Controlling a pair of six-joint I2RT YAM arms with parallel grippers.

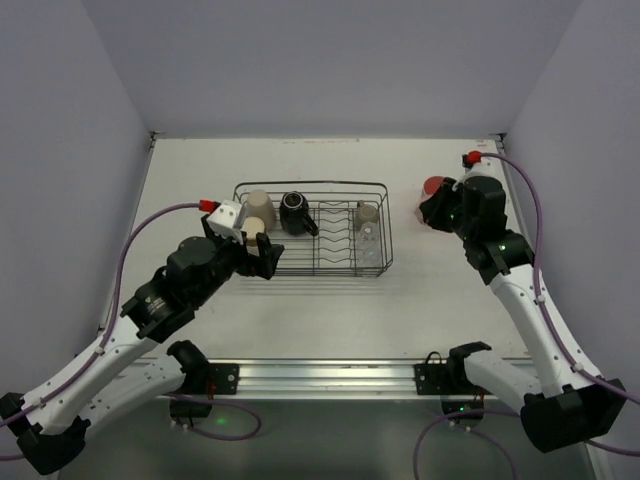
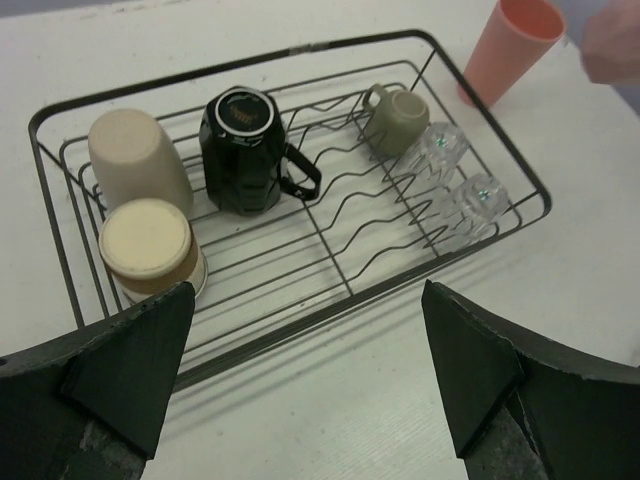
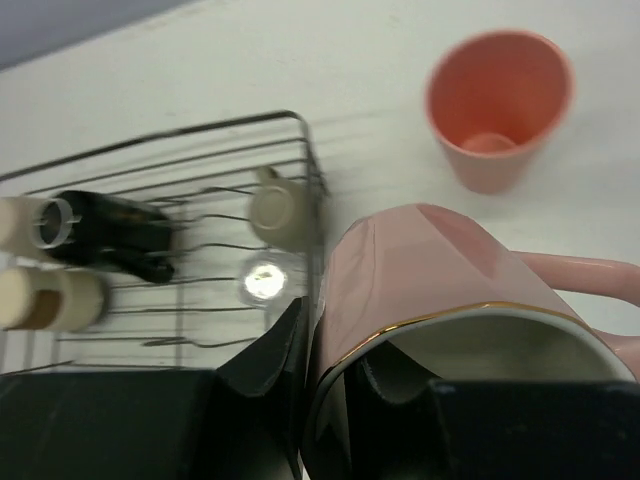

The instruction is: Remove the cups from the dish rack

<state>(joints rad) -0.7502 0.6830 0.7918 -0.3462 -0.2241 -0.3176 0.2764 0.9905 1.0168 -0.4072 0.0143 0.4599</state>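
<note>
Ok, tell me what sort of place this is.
Likely a lab test cell, not a kitchen: a white table boxed in by plain grey walls, two robot arms bolted to a metal rail, and a dish rack of cups.

I count one wire dish rack [image 2: 330, 240] on the table [image 2: 400, 400]. Six pieces sit inside it: one off-white cup [image 2: 138, 160], one tan cup [image 2: 150, 250], one black mug [image 2: 242, 150], one small grey-olive cup [image 2: 395, 115] and what look to me like two clear glasses [image 2: 440, 150]. Two more are outside it: one coral-pink tumbler [image 2: 515, 45] and one pale pink mug [image 3: 430, 280].
</note>
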